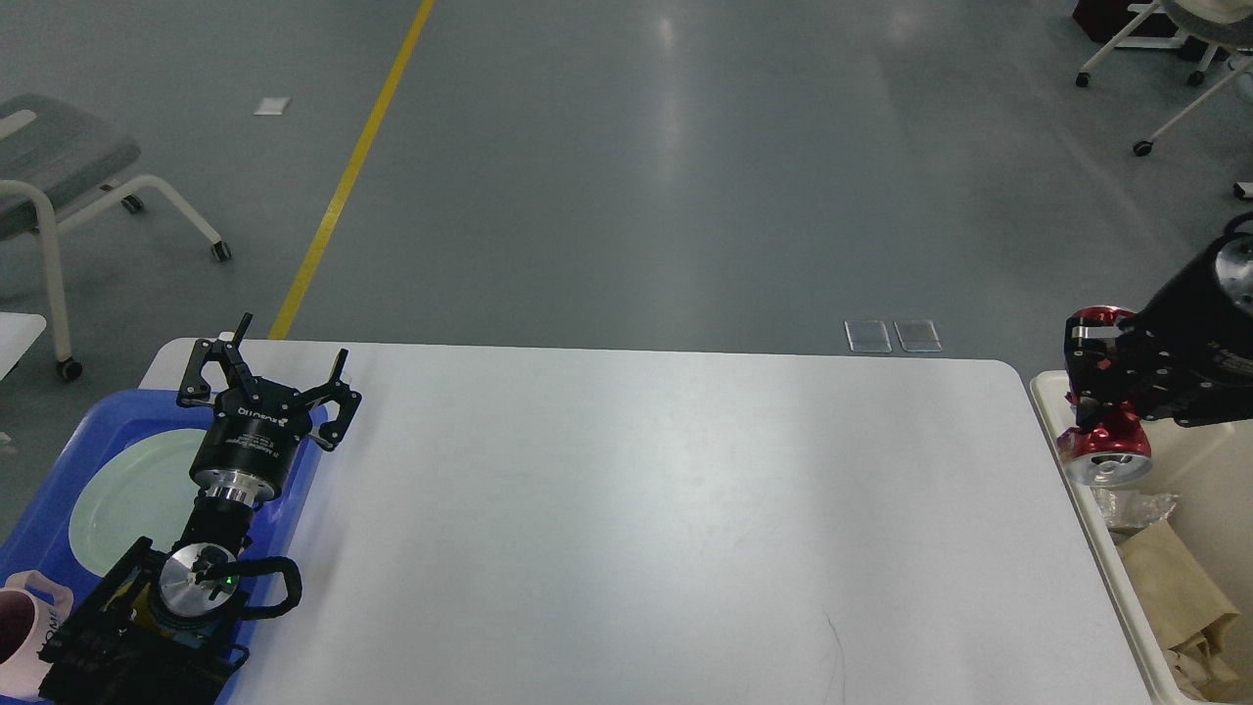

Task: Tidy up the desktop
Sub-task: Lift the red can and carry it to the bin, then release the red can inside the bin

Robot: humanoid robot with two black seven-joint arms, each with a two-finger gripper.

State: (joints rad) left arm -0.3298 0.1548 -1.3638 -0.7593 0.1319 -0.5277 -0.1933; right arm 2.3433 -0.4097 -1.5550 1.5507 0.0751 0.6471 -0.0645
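Observation:
The white desktop (626, 529) fills the lower middle of the head view. My right gripper (1101, 387) is shut on a red drink can (1106, 452) and holds it in the air over the left rim of the cream bin (1052, 411), just past the desktop's right edge. My left gripper (269, 377) is open and empty, above the far edge of the blue tray (59, 470) at the desktop's left end.
The blue tray holds a pale green plate (127, 499) and a white mug (24, 632). The cream bin holds crumpled brown paper (1170, 587). A grey chair (69, 186) stands on the floor at the left, with a yellow floor line (343, 186) beyond the table.

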